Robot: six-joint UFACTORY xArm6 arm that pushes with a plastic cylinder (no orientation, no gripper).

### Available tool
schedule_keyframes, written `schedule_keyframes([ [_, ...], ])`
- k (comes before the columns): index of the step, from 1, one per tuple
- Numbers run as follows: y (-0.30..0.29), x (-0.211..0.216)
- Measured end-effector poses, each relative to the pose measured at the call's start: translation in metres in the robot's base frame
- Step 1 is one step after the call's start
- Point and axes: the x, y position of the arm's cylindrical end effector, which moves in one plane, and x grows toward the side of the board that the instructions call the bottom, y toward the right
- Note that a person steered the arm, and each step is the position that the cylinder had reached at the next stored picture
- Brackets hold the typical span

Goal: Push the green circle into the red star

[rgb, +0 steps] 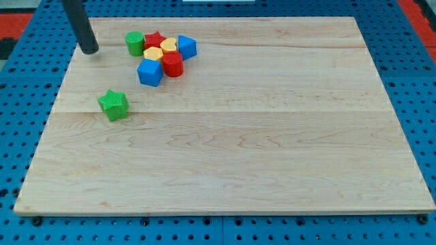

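Already the green circle (135, 43) sat at the far left of the surface (272, 150), touching the red star (156, 39) at the cluster's left edge. The rod's tip (89, 50) stood just left of the circle, apart from it, seemingly lined up to shove rightward. No end effector existed to open or close. A green star (113, 105) lay nearer, alone.
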Motion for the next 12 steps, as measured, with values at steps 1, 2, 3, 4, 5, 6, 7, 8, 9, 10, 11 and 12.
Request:
schedule_keyframes([
  [1,0.036,0.0],
  [2,0.074,-0.011],
  [3,0.078,-0.039],
  [4,0.076,-0.058],
  [5,0.052,-0.074],
  [6,0.023,-0.099],
  [7,0.047,-0.108],
  [8,0.093,-0.106],
  [9,0.14,-0.106],
  [10,0.16,-0.108],
  [11,0.176,-0.086],
  [12,0.172,-0.065],
])
